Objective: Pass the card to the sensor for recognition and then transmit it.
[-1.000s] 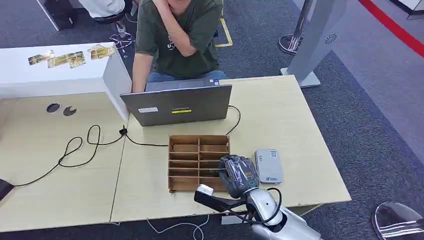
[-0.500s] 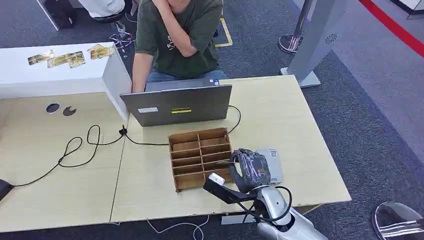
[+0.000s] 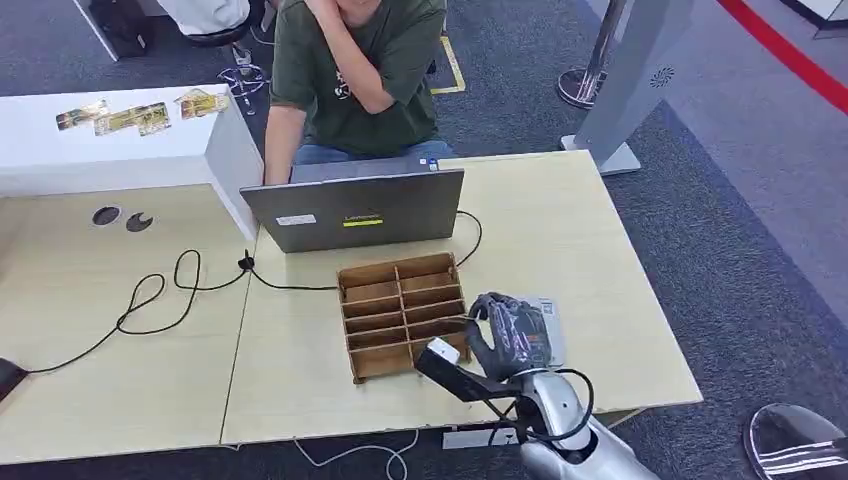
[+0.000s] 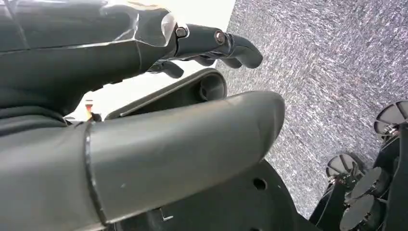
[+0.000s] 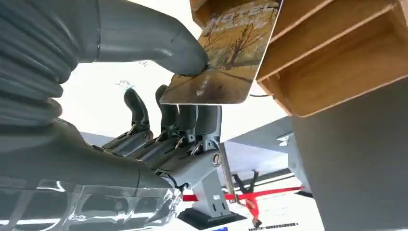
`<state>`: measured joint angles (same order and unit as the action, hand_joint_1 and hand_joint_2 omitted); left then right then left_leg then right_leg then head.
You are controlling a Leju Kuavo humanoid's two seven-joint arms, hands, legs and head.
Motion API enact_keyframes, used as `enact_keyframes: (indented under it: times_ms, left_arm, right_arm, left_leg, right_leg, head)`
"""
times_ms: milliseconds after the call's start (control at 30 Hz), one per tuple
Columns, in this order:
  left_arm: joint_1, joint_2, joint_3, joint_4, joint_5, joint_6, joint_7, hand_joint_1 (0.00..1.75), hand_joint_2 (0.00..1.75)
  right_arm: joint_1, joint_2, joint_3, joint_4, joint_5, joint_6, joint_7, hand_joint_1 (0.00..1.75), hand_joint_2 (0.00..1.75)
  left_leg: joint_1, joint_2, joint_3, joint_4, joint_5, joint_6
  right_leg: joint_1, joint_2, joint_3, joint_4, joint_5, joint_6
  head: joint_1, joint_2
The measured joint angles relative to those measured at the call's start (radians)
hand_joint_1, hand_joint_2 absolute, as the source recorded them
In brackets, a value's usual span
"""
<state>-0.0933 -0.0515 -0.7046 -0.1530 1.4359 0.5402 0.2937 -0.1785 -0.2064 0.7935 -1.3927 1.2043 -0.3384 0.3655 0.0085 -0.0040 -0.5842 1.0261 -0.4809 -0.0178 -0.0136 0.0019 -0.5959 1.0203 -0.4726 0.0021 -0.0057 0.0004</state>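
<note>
1. Wooden and divided into slots, the card rack point(image 3: 402, 315) stands mid-table in front of the laptop point(image 3: 352, 208); I use it as my landmark because the card came from its side of the desk.

2. My right hand point(image 3: 512, 335) hovers just beside the rack's right edge, over the grey sensor point(image 3: 548, 318), which lies flat on the table point(image 3: 600, 260) next to the rack.

3. In the right wrist view my thumb point(image 5: 159, 41) presses the card point(image 5: 226, 57) against my fingers point(image 5: 190, 120), so this hand is pinching the card by one short end. The rest of the card sticks out free, with the rack's compartments close behind it.

4. I judge that grip to be deliberate: holding only an end leaves the broad face bare, so it can be lowered flat toward the sensor for reading.

5. The card is clear of the slots and off the table, carried in the air between rack and sensor; whether it already touches the sensor I cannot tell.

6. My left hand point(image 4: 144, 96) hangs down away from the rack, over grey carpet point(image 4: 327, 67), fingers loosely apart and holding nothing.

7. A person point(image 3: 355, 70) sits behind the laptop, on the far side from the rack, probably the one to receive the card.
</note>
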Motion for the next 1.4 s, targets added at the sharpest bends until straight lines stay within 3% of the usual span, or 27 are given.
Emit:
enact_keyframes:
  times_ms: [667, 1167, 1400]
  left_arm:
    - [0.001, 0.000, 0.003, 0.000, 0.009, -0.002, 0.000, 0.00, 0.00]
    - [0.002, 0.000, 0.019, 0.000, 0.015, 0.002, -0.003, 0.00, 0.00]
    - [0.002, -0.001, 0.021, 0.000, 0.016, 0.002, -0.003, 0.00, 0.00]
  right_arm:
    - [0.090, -0.017, -0.111, -0.094, 0.032, -0.012, 0.011, 1.61, 1.75]
    - [0.216, -0.018, -0.290, -0.195, 0.073, -0.081, 0.044, 1.68, 1.75]
    - [0.244, -0.018, -0.333, -0.232, 0.075, -0.086, 0.045, 1.66, 1.75]
  left_leg:
    - [0.000, 0.000, 0.000, 0.000, 0.000, 0.000]
    - [0.000, 0.000, 0.000, 0.000, 0.000, 0.000]
    - [0.000, 0.000, 0.000, 0.000, 0.000, 0.000]
  right_leg:
    - [0.000, 0.000, 0.000, 0.000, 0.000, 0.000]
    - [0.000, 0.000, 0.000, 0.000, 0.000, 0.000]
    - [0.000, 0.000, 0.000, 0.000, 0.000, 0.000]
  head:
    - [0.000, 0.000]
    - [0.000, 0.000]
    - [0.000, 0.000]
